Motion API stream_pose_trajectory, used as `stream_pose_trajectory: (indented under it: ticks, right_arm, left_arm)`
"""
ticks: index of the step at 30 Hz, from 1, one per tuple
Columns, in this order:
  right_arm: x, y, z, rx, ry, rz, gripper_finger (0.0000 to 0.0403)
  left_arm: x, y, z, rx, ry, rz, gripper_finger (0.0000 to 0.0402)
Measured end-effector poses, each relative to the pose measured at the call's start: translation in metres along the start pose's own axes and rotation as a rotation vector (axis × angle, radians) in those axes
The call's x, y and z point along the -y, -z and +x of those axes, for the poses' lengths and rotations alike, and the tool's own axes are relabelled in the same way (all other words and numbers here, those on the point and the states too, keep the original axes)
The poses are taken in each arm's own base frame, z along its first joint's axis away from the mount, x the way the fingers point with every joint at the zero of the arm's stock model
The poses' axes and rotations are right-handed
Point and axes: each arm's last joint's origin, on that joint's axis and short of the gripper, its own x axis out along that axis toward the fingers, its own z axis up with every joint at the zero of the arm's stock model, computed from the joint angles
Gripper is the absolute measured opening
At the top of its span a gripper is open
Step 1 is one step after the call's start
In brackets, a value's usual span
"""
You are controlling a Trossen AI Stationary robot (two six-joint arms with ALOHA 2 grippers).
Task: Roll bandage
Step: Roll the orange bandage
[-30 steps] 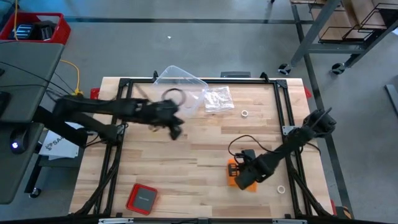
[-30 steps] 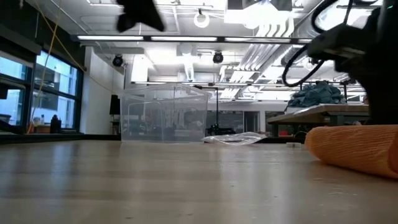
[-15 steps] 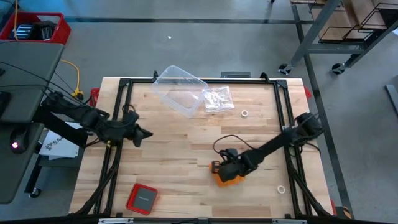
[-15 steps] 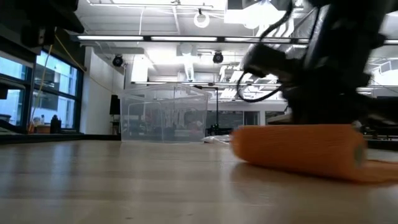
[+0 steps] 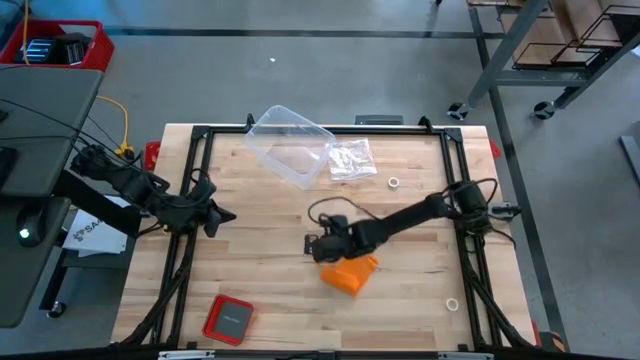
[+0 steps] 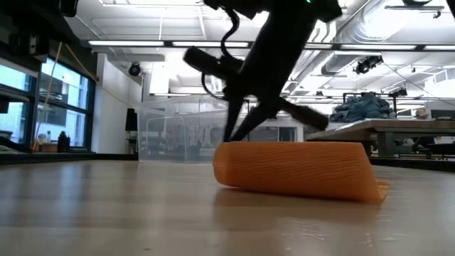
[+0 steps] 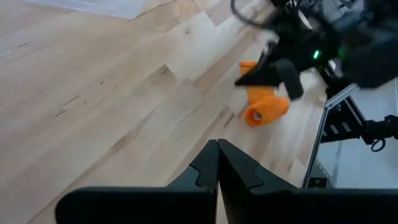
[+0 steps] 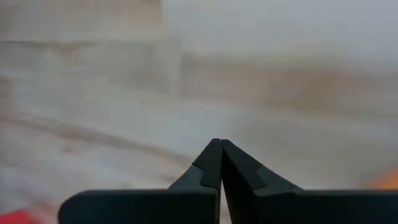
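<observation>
An orange bandage (image 5: 349, 273) lies rolled near the front middle of the wooden counter (image 5: 260, 270). Just behind it, the right pincer (image 5: 312, 244) hangs with fingers pressed together, holding nothing. At the counter's left edge, the left pincer (image 5: 228, 216) waits, likewise closed and empty.

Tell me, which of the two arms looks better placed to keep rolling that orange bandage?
The right one, I'd judge. The right gripper, fingers shut, sits right beside the bandage near the table's middle. The left gripper, also shut, waits off at the table's left edge, well away from it.
</observation>
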Motion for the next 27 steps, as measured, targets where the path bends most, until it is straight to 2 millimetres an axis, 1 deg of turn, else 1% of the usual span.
stream_pose_trajectory:
  ticks: [3, 5, 6, 8, 11, 14, 16, 17, 21, 24, 27]
  right_arm:
    - [0.002, -0.017, -0.032, 0.007, 0.121, -0.134, 0.0000]
    - [0.009, -0.015, -0.054, -0.039, 0.191, -0.225, 0.0000]
    - [0.015, -0.010, -0.063, -0.076, 0.231, -0.264, 0.0000]
    - [0.028, 0.006, -0.077, -0.146, 0.326, -0.318, 0.0000]
    - [0.046, 0.041, -0.090, -0.226, 0.422, -0.341, 0.0000]
    - [0.057, 0.079, -0.091, -0.256, 0.425, -0.292, 0.0000]
    - [0.061, 0.096, -0.092, -0.226, 0.407, -0.229, 0.0000]
    - [0.063, 0.099, -0.092, -0.197, 0.400, -0.203, 0.0000]
    - [0.064, 0.101, -0.078, -0.105, 0.402, -0.149, 0.0000]
    - [0.056, 0.097, -0.064, -0.130, 0.355, -0.169, 0.0000]
    - [0.054, 0.096, -0.044, -0.136, 0.363, -0.171, 0.0000]
  left_arm:
    - [0.000, 0.000, 0.000, 0.000, -0.001, 0.010, 0.0000]
    - [0.000, 0.000, 0.000, 0.000, -0.002, 0.018, 0.0000]
    - [0.000, 0.000, 0.001, -0.001, -0.004, 0.019, 0.0000]
    - [0.001, 0.000, 0.002, 0.003, -0.010, 0.022, 0.0000]
    - [0.002, 0.001, 0.003, 0.010, -0.021, 0.028, 0.0000]
    - [0.003, 0.001, 0.005, 0.028, -0.039, 0.034, 0.0000]
    - [0.004, 0.001, 0.007, 0.032, -0.044, 0.035, 0.0000]
    - [0.004, 0.001, 0.007, 0.033, -0.043, 0.032, 0.0000]
    - [0.008, 0.001, 0.010, 0.050, -0.033, 0.008, 0.0000]
    - [0.012, 0.000, 0.013, 0.062, -0.025, 0.001, 0.0000]
    - [0.017, 0.000, 0.015, 0.060, 0.000, -0.011, 0.0000]
